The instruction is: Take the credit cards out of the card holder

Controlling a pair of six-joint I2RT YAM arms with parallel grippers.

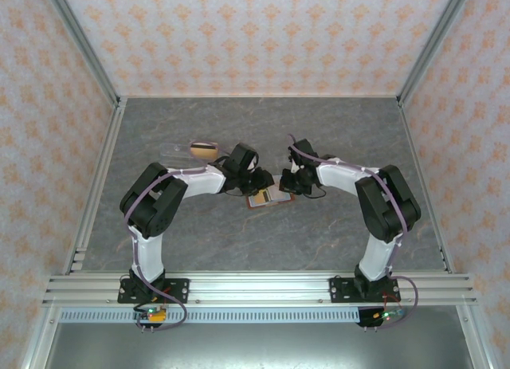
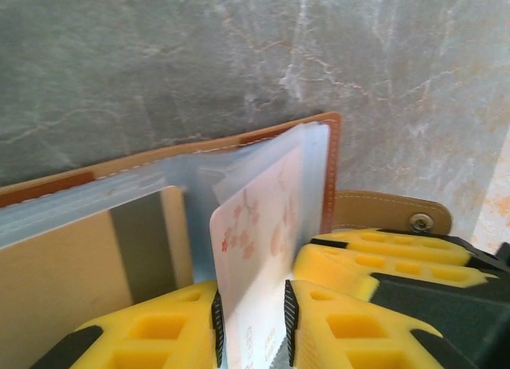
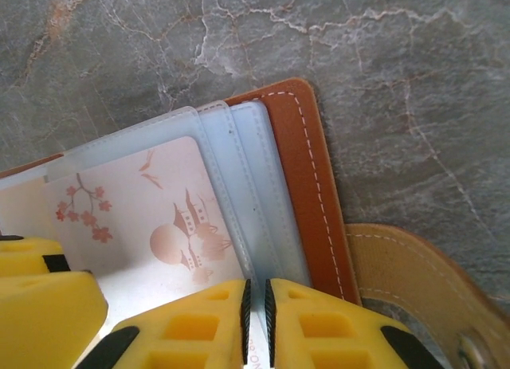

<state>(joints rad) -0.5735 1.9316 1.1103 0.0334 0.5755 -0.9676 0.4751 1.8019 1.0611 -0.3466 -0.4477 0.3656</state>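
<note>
The card holder point(image 1: 265, 198) lies open on the grey marbled table point(image 1: 239, 241), mid-table, right between the two arms' wrists. The left gripper point(image 2: 251, 321) is partly open around the pink card point(image 2: 263, 217) – a pale card printed with blossoms and a pagoda – whose far end sits inside a clear sleeve while its near end stands tilted up between the yellow pads. The right gripper point(image 3: 255, 305) has its jaws almost together, over the holder's clear sleeves point(image 3: 255, 170); whether it grips any layer, and which, I cannot tell. Its fingers sit just beside the left gripper's, crowding the same corner. Two cards show in the holder: the pink one, and a tan card point(image 2: 72, 273) with a dark stripe, lying flat in a sleeve to the left. Three sleeve edges fan out beside the brown stitched cover. One tan strap point(image 3: 406, 281) with a metal snap point(image 2: 421, 222) juts from the holder's right edge. Behind the left arm, well apart from the holder, lies one small tan-and-dark item point(image 1: 203, 150) – too small to make out.
</note>
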